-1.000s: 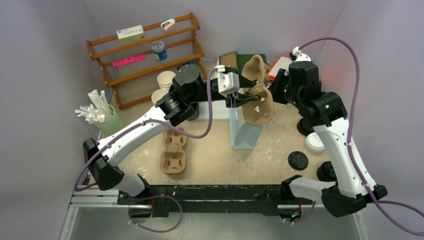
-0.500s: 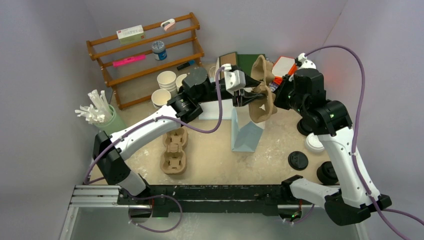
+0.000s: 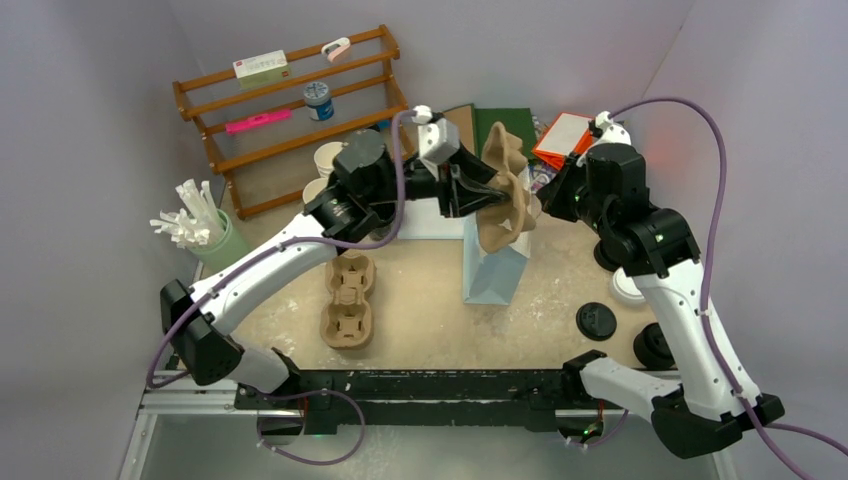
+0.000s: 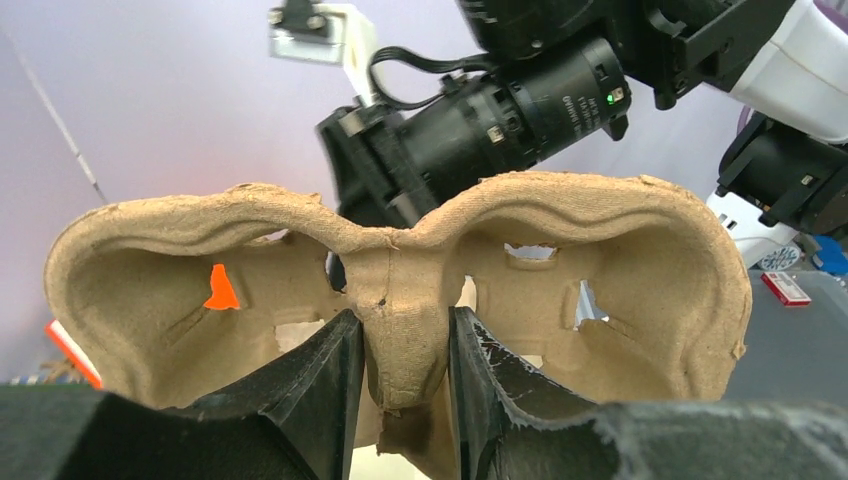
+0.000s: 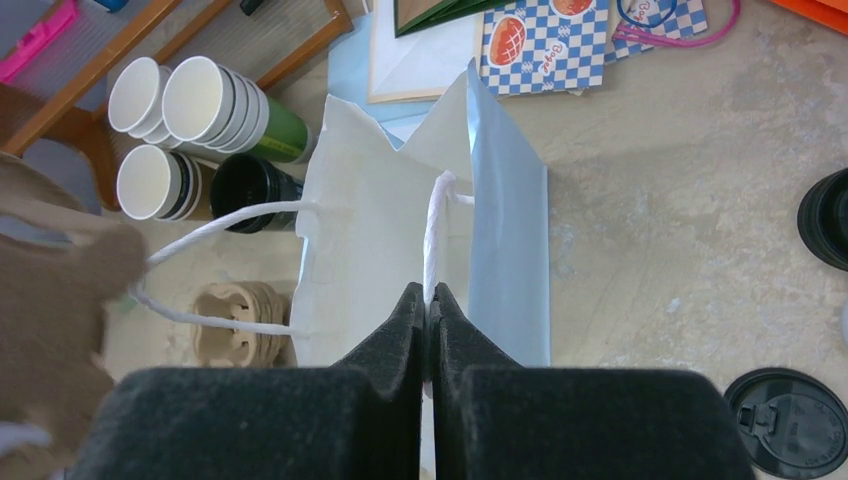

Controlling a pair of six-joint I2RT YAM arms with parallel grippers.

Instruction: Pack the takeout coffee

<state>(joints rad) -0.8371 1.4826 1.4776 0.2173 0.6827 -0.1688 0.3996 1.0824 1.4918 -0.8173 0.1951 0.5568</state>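
A brown pulp cup carrier hangs on edge over the mouth of the standing light blue paper bag. My left gripper is shut on the carrier's centre ridge, and in the top view it reaches in from the left. My right gripper is shut on the bag's white string handle above the open bag. No takeout coffee shows, only a loose white lid beside my right forearm.
A wooden rack stands at the back left with stacked white cups and a black cup before it. A cup of straws is left. Spare carriers lie left of the bag, and black lids lie right.
The right gripper has shut on the bag's handle. The left arm has drawn the carrier slightly left and turned it more upright over the bag's mouth.
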